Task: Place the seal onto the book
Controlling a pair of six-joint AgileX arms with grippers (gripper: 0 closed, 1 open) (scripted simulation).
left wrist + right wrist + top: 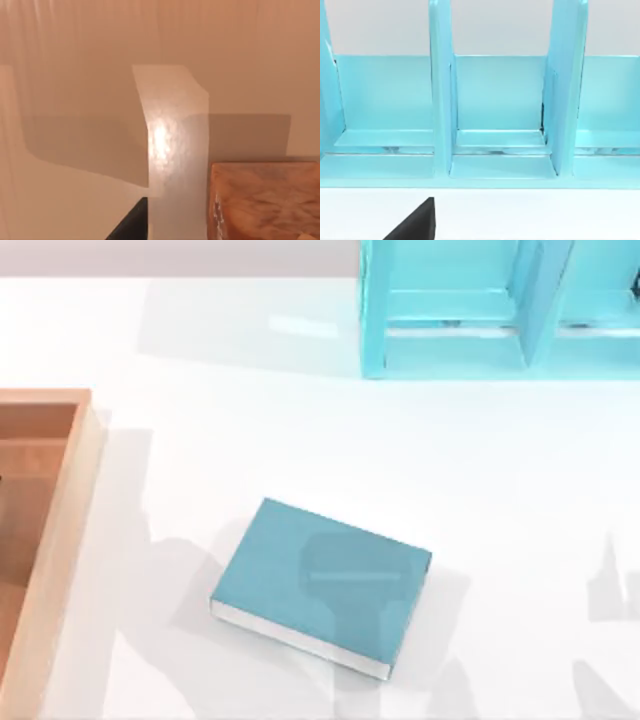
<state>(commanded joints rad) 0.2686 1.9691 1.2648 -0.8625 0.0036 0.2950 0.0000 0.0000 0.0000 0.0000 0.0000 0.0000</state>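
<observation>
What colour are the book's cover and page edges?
Plain teal-blue cover, white page edges along the near side of the book; best seen in the top view.

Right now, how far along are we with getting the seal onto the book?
Nothing looks done yet. The book lies flat near the middle of the white table with a bare teal cover. Nothing appears to be in hand: the left wrist view looks at the wooden tray at the table's left, the right wrist view at the turquoise shelf unit. Finding, gripping and placing the seal all remain.
</observation>
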